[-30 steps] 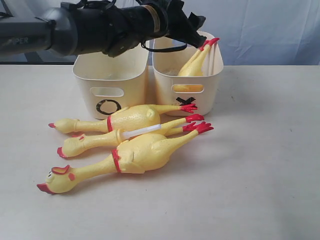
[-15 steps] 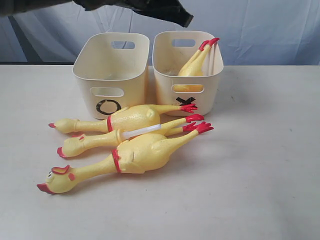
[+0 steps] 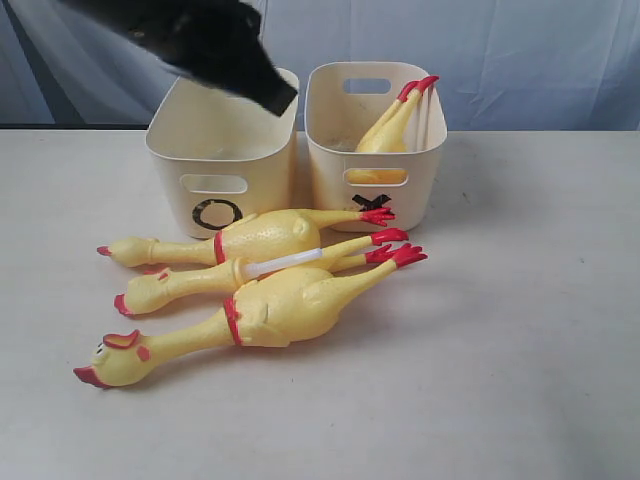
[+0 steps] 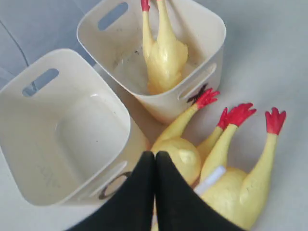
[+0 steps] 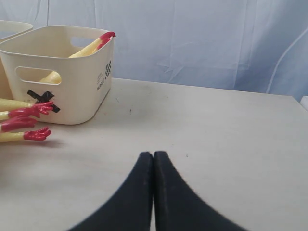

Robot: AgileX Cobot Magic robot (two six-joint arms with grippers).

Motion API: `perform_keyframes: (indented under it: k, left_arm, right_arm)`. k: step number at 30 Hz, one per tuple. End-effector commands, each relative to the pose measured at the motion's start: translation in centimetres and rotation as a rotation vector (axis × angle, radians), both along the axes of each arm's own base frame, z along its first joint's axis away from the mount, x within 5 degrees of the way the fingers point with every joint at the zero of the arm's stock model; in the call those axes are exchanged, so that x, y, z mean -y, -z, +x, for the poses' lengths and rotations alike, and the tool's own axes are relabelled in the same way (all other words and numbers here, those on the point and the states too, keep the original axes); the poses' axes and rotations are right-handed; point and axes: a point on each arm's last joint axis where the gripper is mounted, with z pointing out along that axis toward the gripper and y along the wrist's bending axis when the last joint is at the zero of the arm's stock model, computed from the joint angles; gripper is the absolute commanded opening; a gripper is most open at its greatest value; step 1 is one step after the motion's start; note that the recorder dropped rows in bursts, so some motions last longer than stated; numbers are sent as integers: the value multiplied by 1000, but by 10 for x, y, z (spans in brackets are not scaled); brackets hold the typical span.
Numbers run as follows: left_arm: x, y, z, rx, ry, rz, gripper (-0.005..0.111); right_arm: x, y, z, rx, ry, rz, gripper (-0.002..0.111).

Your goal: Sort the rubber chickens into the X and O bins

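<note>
Since the earlier frames the left gripper (image 3: 272,97) has swung from above the X bin (image 3: 330,165) to high above the O bin (image 3: 170,165); its fingers are pressed together and hold nothing. The right gripper (image 5: 153,156) is also closed and empty, over bare table (image 5: 231,144). One chicken (image 3: 387,125) stands head down in the X bin with its red feet leaning over the rim, probably because it is longer than the bin. Three chickens (image 3: 280,305) lie side by side on the table before the bins, long axes nearly across the exterior view, heads to the left and feet toward the X bin.
</note>
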Motion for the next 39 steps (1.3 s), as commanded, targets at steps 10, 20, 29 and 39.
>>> perform_keyframes:
  k: [10,20,29,39]
  left_arm:
    - [-73,73,-97,5,-54,-205,0]
    - [-116,112,-148,-44,-125,-280,0]
    - [-142,93,-178,60,-148,-433,0]
    - [-179,77,-217,257,-132,-541,0]
  right_arm:
    - [0,2,0,4,4,-1,-1]
    - [0,-21,1,240,9,216,-1]
    - [1,-26,1,295,17,276,-1]
    - [5,-32,0,325,50,637,-1]
